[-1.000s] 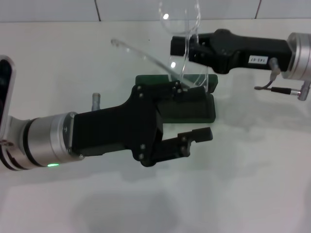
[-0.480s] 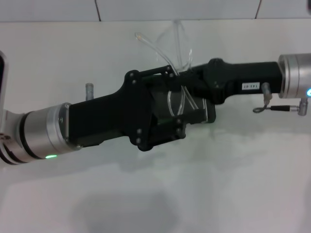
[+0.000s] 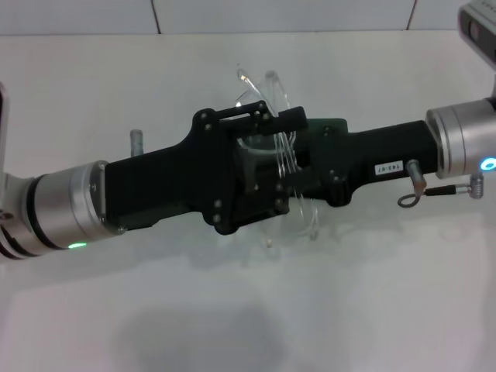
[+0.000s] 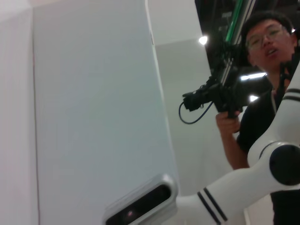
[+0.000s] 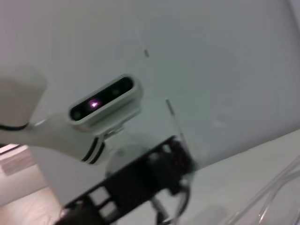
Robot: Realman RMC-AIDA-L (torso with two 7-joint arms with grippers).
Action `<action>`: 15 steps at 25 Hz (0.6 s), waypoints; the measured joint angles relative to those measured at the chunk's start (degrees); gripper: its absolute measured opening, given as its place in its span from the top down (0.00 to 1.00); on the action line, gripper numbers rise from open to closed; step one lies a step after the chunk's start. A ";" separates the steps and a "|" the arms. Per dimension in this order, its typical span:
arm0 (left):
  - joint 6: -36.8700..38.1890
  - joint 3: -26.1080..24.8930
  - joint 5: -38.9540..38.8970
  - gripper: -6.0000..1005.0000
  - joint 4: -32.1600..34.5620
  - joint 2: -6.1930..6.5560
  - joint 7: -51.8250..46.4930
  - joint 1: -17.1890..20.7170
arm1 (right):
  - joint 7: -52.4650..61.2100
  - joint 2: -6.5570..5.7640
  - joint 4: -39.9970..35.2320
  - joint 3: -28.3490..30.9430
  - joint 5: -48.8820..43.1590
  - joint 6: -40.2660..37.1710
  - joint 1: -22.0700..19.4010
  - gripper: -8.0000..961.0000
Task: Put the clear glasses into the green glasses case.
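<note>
Mid-desk, toward the far edge, the left gripper and right gripper meet nose to nose over the green glasses case, mostly hidden beneath them. Clear glasses sit between both grippers, arms sticking out. The right gripper is clamped on the glasses, the left gripper is partly open.

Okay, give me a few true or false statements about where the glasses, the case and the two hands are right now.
1. Both hands meet over the middle of the table. True.
2. The clear glasses lie alone near the table's front edge. False: they sit between the left hand and right hand.
3. The green glasses case is mostly hidden behind the hands. True.
4. The right arm is parked away. False: it reaches in.
</note>
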 joint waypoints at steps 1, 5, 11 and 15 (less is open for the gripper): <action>-0.32 0.00 -0.03 0.44 -0.13 -0.01 -0.11 0.04 | 0.01 0.00 -0.20 -0.26 -0.16 -0.42 0.12 0.88; -1.20 0.00 -0.05 0.44 -0.25 0.06 -0.61 0.11 | 0.05 0.06 -1.21 -0.43 -0.47 -2.79 0.22 0.89; -1.46 0.00 -0.11 0.44 -1.10 0.09 -0.66 0.45 | 0.22 -0.13 -2.61 -0.45 -0.54 -3.64 0.24 0.89; -1.83 0.00 -0.11 0.44 -1.10 0.18 -0.67 0.90 | 1.46 -0.79 -4.37 -0.33 -1.86 -4.11 0.25 0.89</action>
